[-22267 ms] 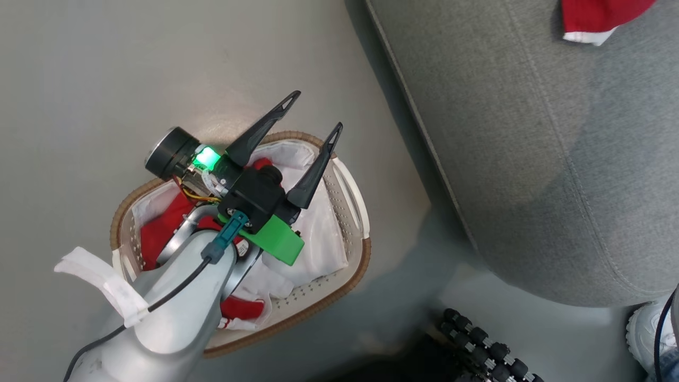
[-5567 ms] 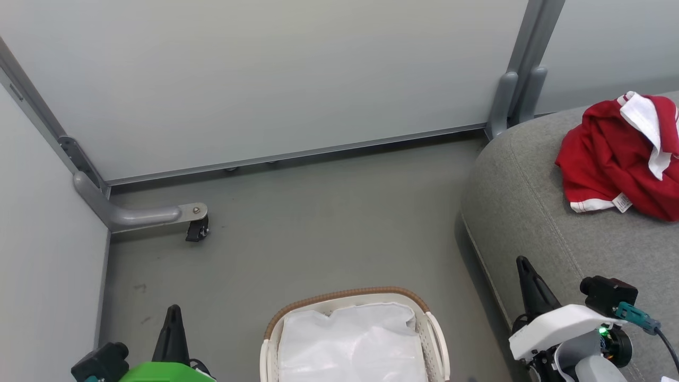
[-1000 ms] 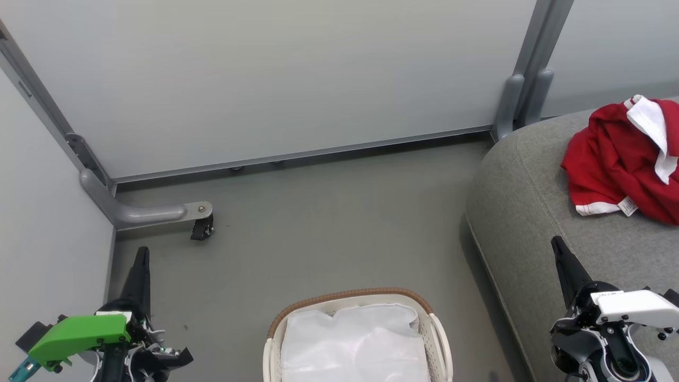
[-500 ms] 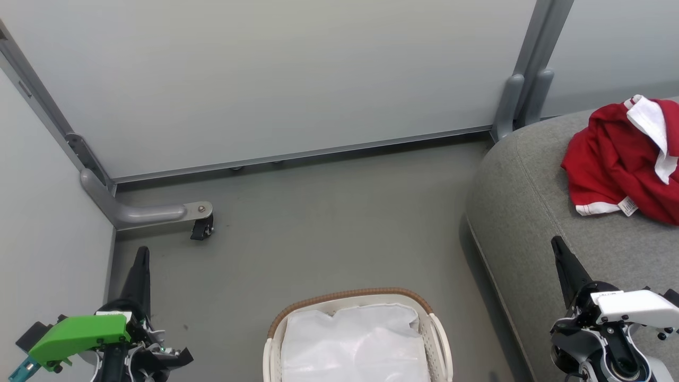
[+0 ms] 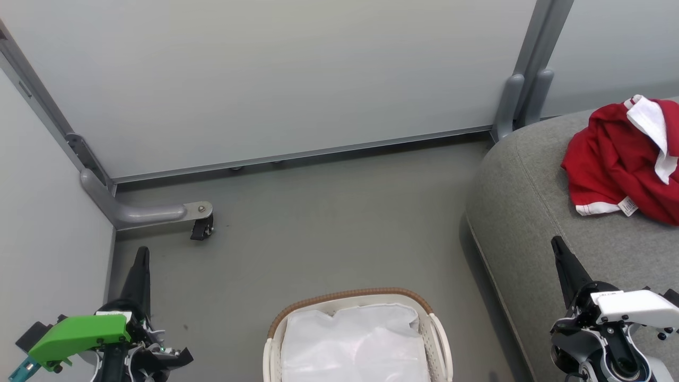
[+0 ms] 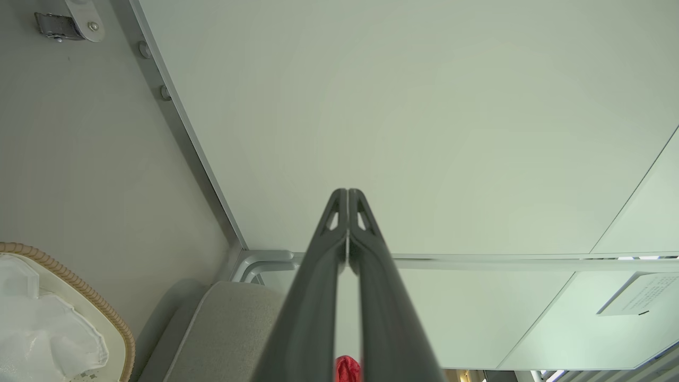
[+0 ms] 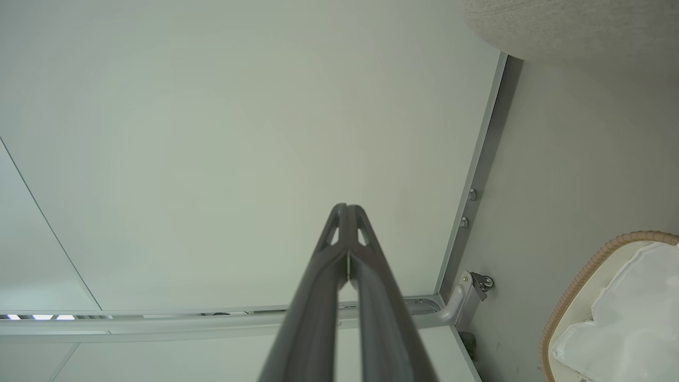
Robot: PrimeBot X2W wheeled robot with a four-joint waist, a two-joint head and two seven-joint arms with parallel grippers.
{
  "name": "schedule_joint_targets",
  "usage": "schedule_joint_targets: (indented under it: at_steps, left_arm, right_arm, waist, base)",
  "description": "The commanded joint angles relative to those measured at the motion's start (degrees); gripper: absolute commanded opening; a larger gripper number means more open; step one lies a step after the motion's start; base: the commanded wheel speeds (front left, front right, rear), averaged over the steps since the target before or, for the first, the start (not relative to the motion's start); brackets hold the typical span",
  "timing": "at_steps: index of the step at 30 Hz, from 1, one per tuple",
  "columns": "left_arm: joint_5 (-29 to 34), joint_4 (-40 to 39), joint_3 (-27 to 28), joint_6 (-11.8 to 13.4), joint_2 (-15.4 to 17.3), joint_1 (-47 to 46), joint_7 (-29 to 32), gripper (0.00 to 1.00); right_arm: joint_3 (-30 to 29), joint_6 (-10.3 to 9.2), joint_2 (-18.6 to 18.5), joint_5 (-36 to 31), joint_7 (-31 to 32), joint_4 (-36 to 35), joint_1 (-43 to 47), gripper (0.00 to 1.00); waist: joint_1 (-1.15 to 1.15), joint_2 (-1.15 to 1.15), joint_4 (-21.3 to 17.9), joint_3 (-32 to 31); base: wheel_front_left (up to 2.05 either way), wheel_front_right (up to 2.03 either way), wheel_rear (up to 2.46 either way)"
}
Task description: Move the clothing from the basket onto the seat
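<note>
Clothes [image 5: 615, 164] lie on the sofa [image 5: 520, 212], upper right; the basket [image 5: 350, 296], bottom middle, looks empty. Left gripper [image 5: 141, 260] and right gripper [image 5: 559, 252] are closed on nothing: check the basket once more.

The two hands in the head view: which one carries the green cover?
The left hand, at the lower left, above the floor beside the basket. The right hand has a white cover and shows in front of the grey seat.
</note>
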Motion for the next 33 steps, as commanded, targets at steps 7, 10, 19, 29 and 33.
schedule_joint_targets:
  at_steps: [7,10,19,29,33]
  left_arm:
    - [-0.16,-0.14,0.13,-0.26,0.27,-0.62,0.23,0.0]
    - [-0.16,-0.14,0.13,-0.26,0.27,-0.62,0.23,0.0]
    - [-0.15,-0.14,0.13,-0.26,0.26,-0.62,0.23,0.0]
    - [-0.15,-0.14,0.13,-0.27,0.26,-0.62,0.23,0.0]
    - [-0.15,-0.14,0.13,-0.27,0.26,-0.62,0.23,0.0]
  right_arm:
    - [-0.1,-0.02,-0.34,0.18,0.06,-0.16,0.0,0.0]
    - [-0.1,-0.02,-0.34,0.18,0.06,-0.16,0.0,0.0]
    - [-0.1,-0.02,-0.34,0.18,0.06,-0.16,0.0,0.0]
    - [-0.1,-0.02,-0.34,0.18,0.06,-0.16,0.0,0.0]
    - [-0.1,-0.02,-0.34,0.18,0.06,-0.16,0.0,0.0]
  waist:
    - [0.0,0.0,0.0,0.0]
    - [0.0,0.0,0.0,0.0]
    - [0.0,0.0,0.0,0.0]
    - [0.0,0.0,0.0,0.0]
    - [0.0,0.0,0.0,0.0]
  base:
    - [0.0,0.0,0.0]
    - [0.0,0.0,0.0]
    - [0.0,0.0,0.0]
    - [0.0,0.0,0.0]
    - [0.0,0.0,0.0]
